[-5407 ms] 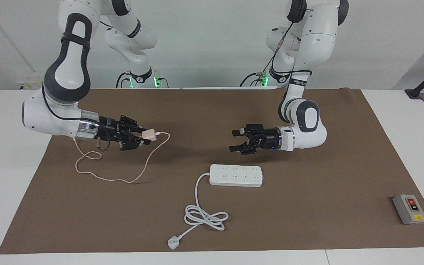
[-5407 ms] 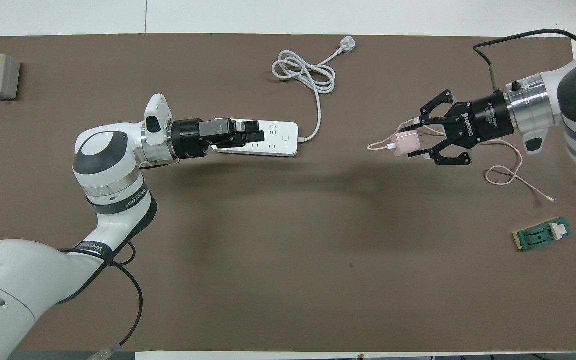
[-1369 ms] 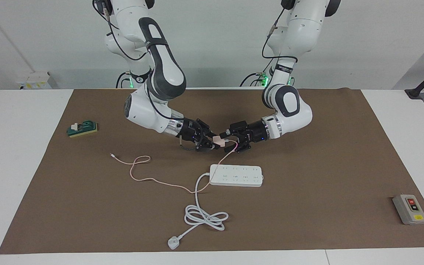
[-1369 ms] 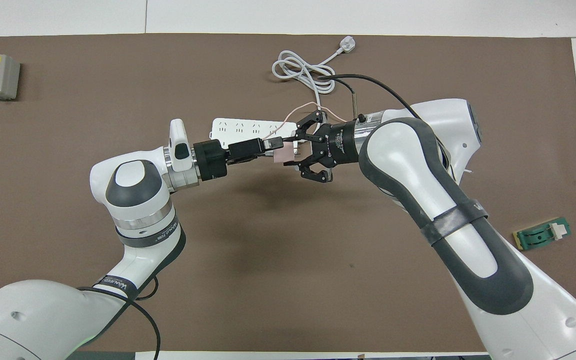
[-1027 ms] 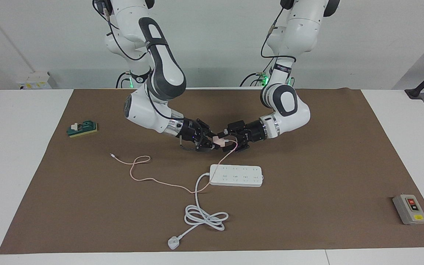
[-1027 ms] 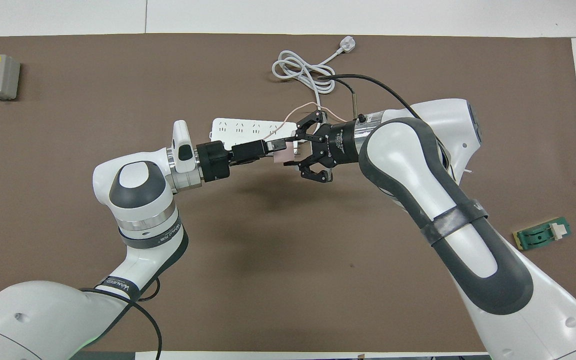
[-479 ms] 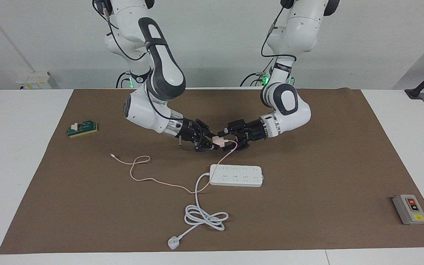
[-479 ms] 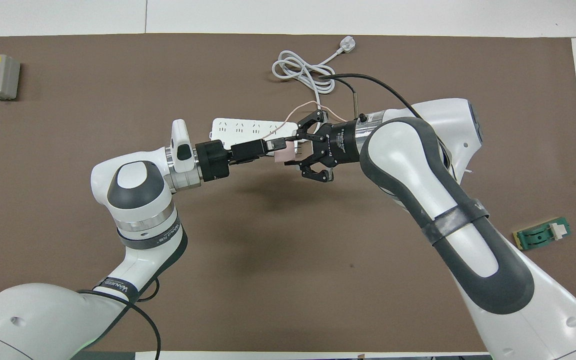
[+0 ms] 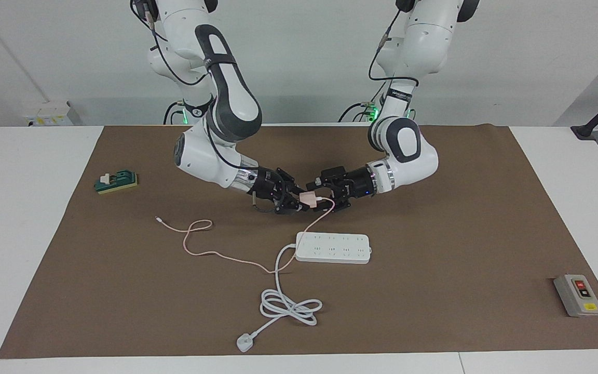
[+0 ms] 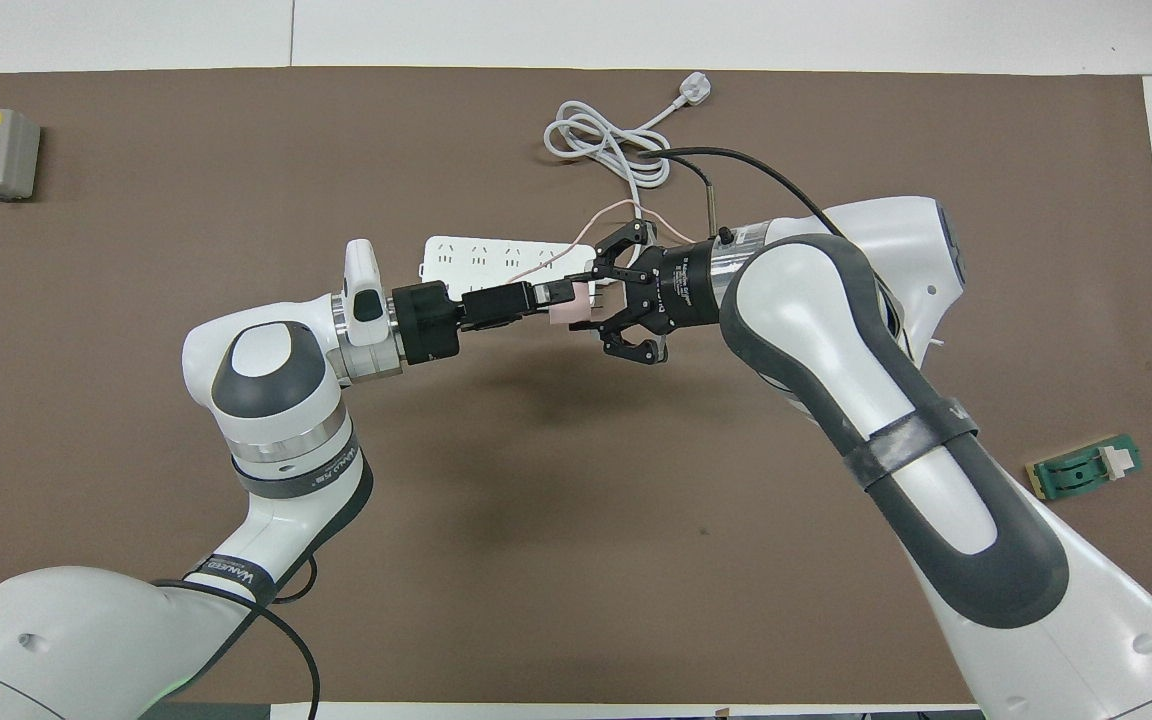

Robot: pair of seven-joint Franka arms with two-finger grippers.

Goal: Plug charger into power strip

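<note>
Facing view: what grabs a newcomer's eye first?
The two hands meeting in mid-air above the brown mat: the right hand is shut on the pink charger, and the open left hand has its fingers around it. The charger's thin pink cable trails down past the white power strip, which lies on the mat farther from the robots.

Hidden and cut off

From overhead, both arms cover part of the power strip (image 10: 481, 255) (its cord end lost under the two grippers); the charger (image 10: 569, 314) shows only a pink sliver and its small prongs; the switch box (image 9: 578, 295) labels are too small to read.
</note>
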